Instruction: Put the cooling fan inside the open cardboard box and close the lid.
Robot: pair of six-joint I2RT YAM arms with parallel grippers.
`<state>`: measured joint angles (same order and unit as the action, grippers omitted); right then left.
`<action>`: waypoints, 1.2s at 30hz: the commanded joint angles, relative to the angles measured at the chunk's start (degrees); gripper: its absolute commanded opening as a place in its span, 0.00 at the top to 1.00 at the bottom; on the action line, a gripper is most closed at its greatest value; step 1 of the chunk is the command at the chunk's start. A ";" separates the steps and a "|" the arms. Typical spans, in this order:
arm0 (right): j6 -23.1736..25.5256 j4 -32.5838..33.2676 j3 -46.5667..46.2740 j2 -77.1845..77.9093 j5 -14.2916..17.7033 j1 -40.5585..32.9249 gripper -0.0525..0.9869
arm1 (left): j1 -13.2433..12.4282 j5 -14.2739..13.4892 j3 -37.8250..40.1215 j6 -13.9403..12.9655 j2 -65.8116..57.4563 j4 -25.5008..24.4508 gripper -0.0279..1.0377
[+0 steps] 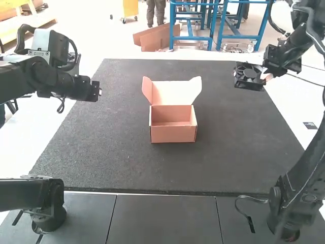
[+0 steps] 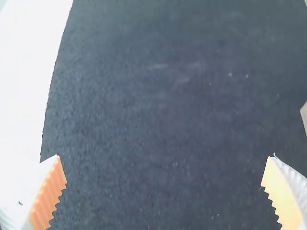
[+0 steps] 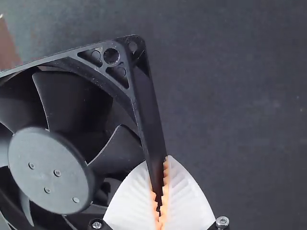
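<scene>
black cooling fan [image 1: 248,76] clamped in right gripper [image 1: 267,77], right of cardboard box [image 1: 172,130]; left gripper [image 2: 163,167] wide open.

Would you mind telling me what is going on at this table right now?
The right gripper has its jaws shut on the frame of the cooling fan, held over the far right of the mat. The cardboard box stands open mid-mat, lid up. The left gripper hovers at the left, jaws open, holding nothing.

My high cam sits above and behind, facing forward and down over the whole mat [image 1: 101,137]. Left wrist cam looks down at that same mat, close. Right wrist cam: tight on the fan [image 3: 53,167], shared with high.
</scene>
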<state>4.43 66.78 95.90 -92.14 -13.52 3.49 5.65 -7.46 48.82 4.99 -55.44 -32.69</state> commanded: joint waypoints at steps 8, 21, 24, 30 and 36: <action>17.63 -0.51 -0.98 4.95 -4.15 -22.38 0.96 | 0.15 0.52 -0.65 -0.60 1.12 1.05 0.06; 25.37 -9.13 -6.42 -1.20 -1.33 -35.21 0.96 | 0.15 0.87 0.05 -0.60 1.21 1.40 0.06; 24.23 -10.36 -6.16 -4.19 -0.46 -35.21 0.96 | 0.15 0.87 0.23 -0.60 1.21 1.49 0.06; 22.03 -12.29 -4.84 -10.08 2.00 -35.30 0.96 | 0.15 0.87 0.66 -0.51 1.12 1.31 0.06; 21.15 -12.91 -2.47 -15.26 3.24 -35.30 0.96 | 0.15 0.87 1.19 -0.51 1.12 1.40 0.06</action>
<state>26.83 54.50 90.17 -107.00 -11.20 -31.38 5.63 -7.22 48.82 4.97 -55.44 -31.68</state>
